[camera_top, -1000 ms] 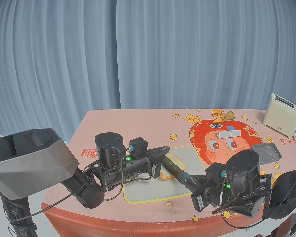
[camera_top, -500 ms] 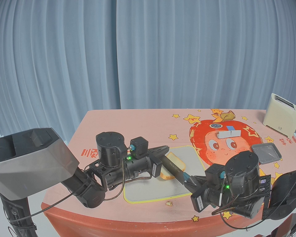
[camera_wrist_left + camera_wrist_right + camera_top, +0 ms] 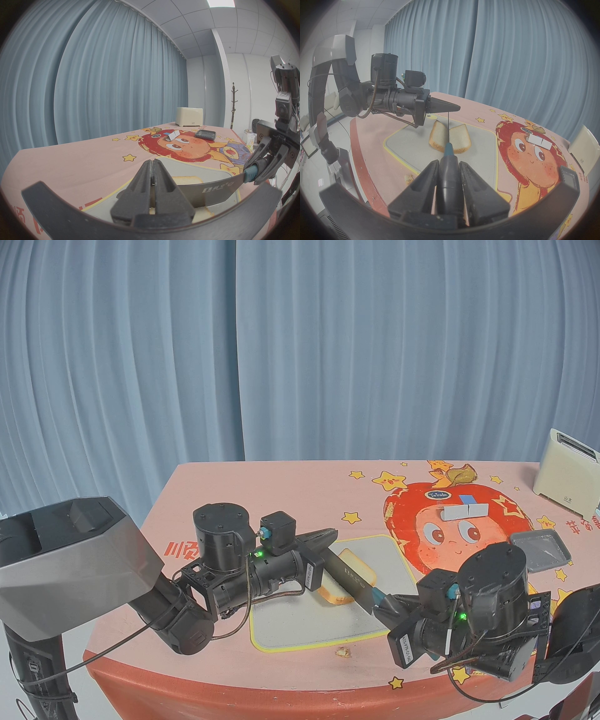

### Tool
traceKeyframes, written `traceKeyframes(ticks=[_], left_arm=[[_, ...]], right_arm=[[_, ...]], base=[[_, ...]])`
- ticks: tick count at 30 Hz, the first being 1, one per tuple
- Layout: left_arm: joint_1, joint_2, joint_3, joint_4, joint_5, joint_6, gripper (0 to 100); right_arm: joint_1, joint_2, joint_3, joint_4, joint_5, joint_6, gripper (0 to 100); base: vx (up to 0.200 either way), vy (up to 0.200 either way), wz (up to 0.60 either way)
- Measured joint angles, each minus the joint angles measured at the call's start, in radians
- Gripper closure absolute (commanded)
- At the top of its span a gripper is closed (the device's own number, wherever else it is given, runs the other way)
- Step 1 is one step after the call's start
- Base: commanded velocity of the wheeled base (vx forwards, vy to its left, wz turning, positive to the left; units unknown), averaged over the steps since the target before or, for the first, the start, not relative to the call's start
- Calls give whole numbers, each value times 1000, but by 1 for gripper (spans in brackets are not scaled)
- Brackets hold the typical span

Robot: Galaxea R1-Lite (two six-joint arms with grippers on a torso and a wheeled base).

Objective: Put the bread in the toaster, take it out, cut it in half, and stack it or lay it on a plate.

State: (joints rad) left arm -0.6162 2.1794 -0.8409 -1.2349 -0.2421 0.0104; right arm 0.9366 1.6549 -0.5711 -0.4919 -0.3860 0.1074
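Head view: we see the bread [image 3: 361, 565] lying on the grey board [image 3: 300, 621], and the knife [image 3: 350, 577] lies across it. Our right gripper [image 3: 381, 607] squeezes the knife's handle tight.

Left wrist view: our left gripper [image 3: 153, 164] has its fingers pressed together, holding nothing, just over the bread.

Right wrist view: the blade sits on the middle of the bread.

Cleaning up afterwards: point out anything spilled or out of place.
A bread scrap lies loose on the tablecloth, just off the near edge of the cutting board, apart from the slice under the knife.
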Motion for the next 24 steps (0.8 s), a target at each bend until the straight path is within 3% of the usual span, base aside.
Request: traceKeyframes(ticks=[24], left_arm=[[-1, 2, 4, 4, 0, 0, 100]], right_arm=[[4, 4, 7, -3, 0, 0, 100]], base=[[0, 0, 0]])
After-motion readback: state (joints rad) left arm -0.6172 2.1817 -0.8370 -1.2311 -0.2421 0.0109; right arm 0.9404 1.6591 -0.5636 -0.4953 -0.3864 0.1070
